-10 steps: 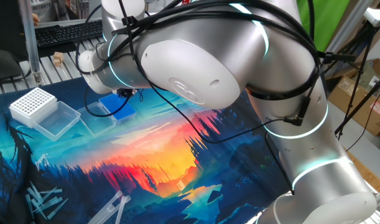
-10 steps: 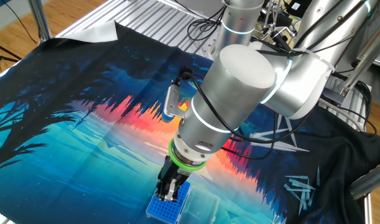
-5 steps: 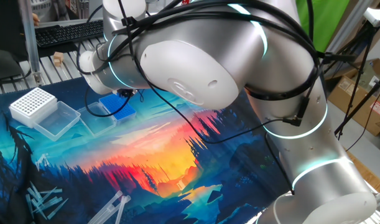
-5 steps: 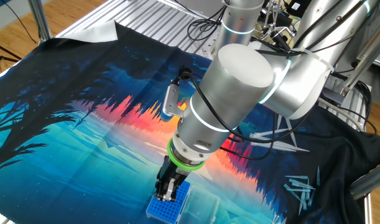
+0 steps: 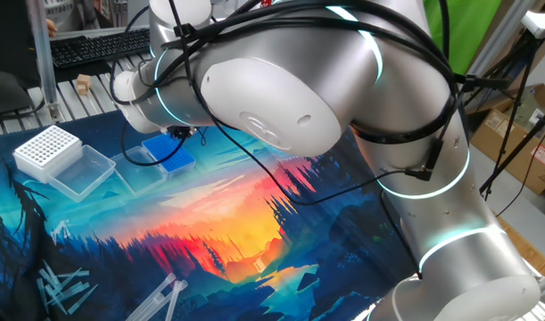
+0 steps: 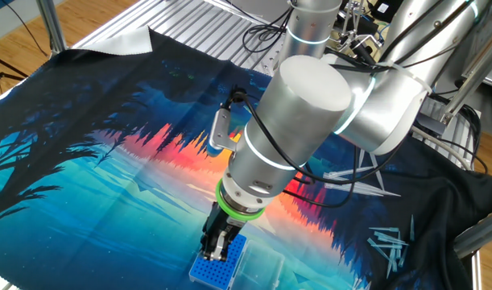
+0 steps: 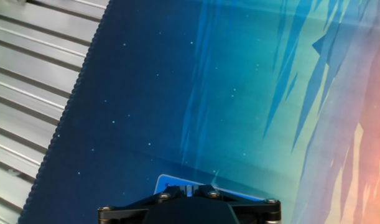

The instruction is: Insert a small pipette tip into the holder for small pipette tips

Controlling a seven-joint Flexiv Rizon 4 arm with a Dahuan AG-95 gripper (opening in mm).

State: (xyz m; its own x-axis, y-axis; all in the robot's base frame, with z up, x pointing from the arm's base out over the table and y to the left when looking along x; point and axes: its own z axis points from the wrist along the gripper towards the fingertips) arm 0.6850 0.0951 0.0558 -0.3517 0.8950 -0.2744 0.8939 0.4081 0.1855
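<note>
Other fixed view: gripper (image 6: 216, 251) vertical over holder (image 6: 217, 271).

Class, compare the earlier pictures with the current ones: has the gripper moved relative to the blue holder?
No. The gripper sits at the same spot over the holder for small pipette tips, near its end closest to the arm, as in the earlier pictures.

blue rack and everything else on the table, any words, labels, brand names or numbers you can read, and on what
None can be read.
Blue rack: only its grid of holes shows, no print.
White box: no label visible.
Cardboard boxes behind the arm: marks too blurred to read.
Mat: a landscape picture, no text.
</note>
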